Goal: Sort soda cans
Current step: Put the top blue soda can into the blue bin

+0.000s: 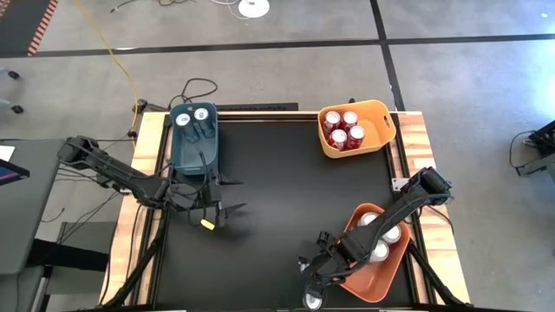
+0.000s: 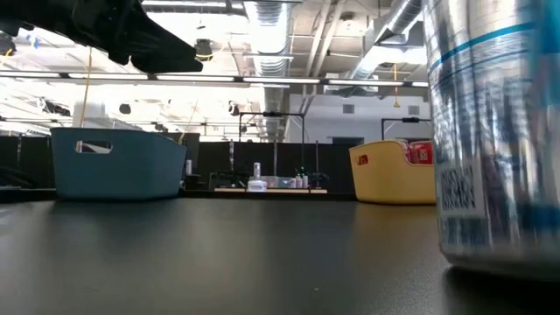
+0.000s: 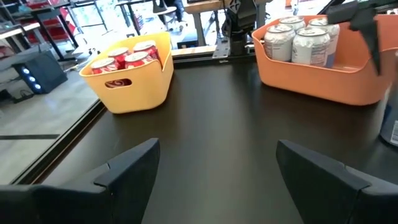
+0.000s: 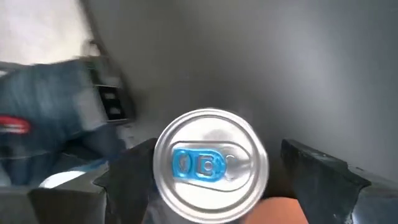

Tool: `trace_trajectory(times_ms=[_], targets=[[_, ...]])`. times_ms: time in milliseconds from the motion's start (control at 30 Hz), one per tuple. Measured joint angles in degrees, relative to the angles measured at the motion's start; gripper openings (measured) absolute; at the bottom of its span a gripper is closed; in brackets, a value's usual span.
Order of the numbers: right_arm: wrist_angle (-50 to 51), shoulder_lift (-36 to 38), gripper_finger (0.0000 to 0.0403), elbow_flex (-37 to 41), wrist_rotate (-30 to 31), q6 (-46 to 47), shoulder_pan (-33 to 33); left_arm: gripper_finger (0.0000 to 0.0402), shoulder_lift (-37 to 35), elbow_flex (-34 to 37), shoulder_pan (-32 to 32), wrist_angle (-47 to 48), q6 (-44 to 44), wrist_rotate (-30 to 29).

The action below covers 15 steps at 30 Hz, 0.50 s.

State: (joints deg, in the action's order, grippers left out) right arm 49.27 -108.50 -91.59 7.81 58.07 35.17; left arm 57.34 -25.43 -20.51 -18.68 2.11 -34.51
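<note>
The desk has a matte black top edged in pale wood. At the lower centre of the high view, the right tool hangs over 1 upright silver-grey can at the desk's bottom edge; its dark fingers stand spread on either side of the round silver lid with a blue tab, not pinching it. Beside it, the smooth orange plastic bin holds 4 silver-grey cans. The yellow bin at upper right holds 4 red cans. The left tool, left of centre, is spread wide and empty, just below the dark blue bin with 2 cans.
</note>
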Motion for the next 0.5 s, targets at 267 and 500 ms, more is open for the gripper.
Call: trace_trajectory(times_ms=[267,500], targets=[[-0.08,-3.35,0.0298,-0.08,-1.97,-3.2,-2.68,0.0315,-0.02,0.0,0.0,-0.02,0.04,-0.62],[0.23,-2.65,0.0238,-0.86,0.34,-10.23,-6.22,0.0315,-3.17,-0.31,-0.12,4.5,-0.16,-4.49]])
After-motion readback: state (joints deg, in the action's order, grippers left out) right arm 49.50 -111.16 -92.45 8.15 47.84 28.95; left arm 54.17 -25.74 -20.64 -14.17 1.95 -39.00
